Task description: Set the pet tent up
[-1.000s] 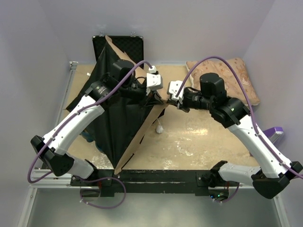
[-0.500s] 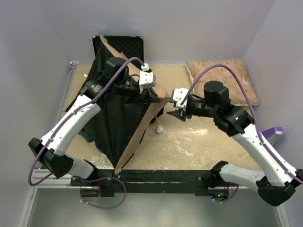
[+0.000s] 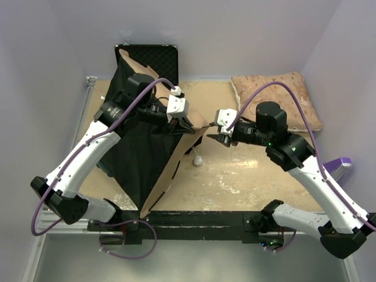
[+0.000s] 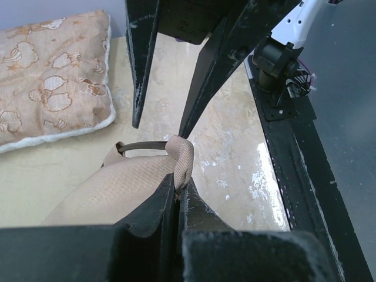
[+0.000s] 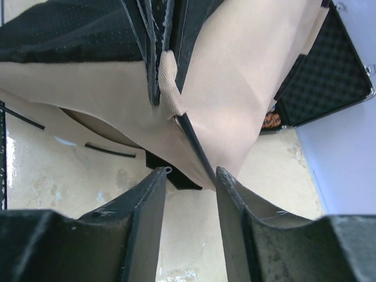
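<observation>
The pet tent (image 3: 144,155) lies half collapsed on the left of the table, black lining up, with a tan edge running toward the near rail. Its white pom-pom (image 3: 198,160) rests on the table. My left gripper (image 3: 187,124) is shut on a tan fabric loop (image 4: 182,155) at the tent's corner and holds it above the table. My right gripper (image 3: 218,137) stands open just right of that corner; the tan canvas (image 5: 235,88) and a thin black pole (image 5: 194,141) reach to its fingertips (image 5: 157,176), with nothing pinched. In the right wrist view the left fingers (image 5: 154,53) clamp the loop.
A beige patterned pillow (image 3: 282,97) lies at the back right. An open black foam-lined case (image 3: 154,59) stands behind the tent. A purple object (image 3: 342,164) sits at the right edge. The black base rail (image 3: 200,220) runs along the near edge.
My right gripper has opened and let go of the tent corner. My left gripper has pulled the corner leftward.
</observation>
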You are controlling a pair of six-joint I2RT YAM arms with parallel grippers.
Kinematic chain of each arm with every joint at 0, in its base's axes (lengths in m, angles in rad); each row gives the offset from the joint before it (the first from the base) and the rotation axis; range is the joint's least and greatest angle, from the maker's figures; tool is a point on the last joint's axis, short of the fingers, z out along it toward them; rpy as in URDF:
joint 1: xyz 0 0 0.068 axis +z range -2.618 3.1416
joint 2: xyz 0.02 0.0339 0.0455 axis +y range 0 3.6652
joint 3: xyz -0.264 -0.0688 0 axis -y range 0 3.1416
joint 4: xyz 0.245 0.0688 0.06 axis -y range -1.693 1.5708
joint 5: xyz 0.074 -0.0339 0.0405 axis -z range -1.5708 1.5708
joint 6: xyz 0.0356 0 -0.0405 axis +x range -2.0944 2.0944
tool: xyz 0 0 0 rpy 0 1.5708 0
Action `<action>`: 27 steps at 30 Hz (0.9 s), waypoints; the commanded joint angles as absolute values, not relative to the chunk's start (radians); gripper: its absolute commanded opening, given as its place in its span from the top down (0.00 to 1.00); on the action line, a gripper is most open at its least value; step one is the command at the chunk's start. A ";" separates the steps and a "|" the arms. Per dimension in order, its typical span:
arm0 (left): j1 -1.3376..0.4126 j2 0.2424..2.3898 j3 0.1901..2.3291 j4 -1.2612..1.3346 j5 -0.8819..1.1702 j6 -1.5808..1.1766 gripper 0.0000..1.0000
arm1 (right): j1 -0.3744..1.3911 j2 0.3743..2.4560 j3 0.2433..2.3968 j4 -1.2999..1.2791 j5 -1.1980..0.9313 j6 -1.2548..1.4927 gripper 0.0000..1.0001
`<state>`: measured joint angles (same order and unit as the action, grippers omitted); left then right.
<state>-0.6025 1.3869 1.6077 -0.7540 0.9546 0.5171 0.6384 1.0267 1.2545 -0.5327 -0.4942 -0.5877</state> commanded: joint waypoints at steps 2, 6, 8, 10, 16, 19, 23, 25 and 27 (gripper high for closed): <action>-0.592 1.362 1.628 -0.790 0.989 0.552 1.00 | 0.634 1.025 1.307 -0.477 -0.571 -0.594 0.55; -0.592 1.359 1.626 -0.784 0.996 0.552 1.00 | 0.635 1.055 1.307 -0.453 -0.597 -0.614 0.59; -0.594 1.361 1.629 -0.784 0.996 0.549 1.00 | 0.634 1.078 1.315 -0.448 -0.613 -0.618 0.67; -0.594 1.358 1.626 -0.781 0.991 0.543 1.00 | 0.635 1.098 1.324 -0.452 -0.626 -0.624 0.76; -0.597 1.371 1.621 -0.761 0.947 0.500 1.00 | 0.637 1.123 1.335 -0.451 -0.655 -0.630 1.00; -0.606 1.390 1.624 -0.765 0.922 0.480 1.00 | 0.637 1.141 1.351 -0.472 -0.652 -0.629 1.00; -0.626 1.413 1.638 -0.781 0.896 0.468 1.00 | 0.643 1.166 1.361 -0.529 -0.632 -0.667 1.00; -0.627 1.414 1.657 -0.779 0.897 0.451 1.00 | 0.646 1.170 1.353 -0.552 -0.601 -0.684 1.00; -0.626 1.416 1.673 -0.779 0.894 0.439 1.00 | 0.647 1.170 1.342 -0.572 -0.586 -0.706 1.00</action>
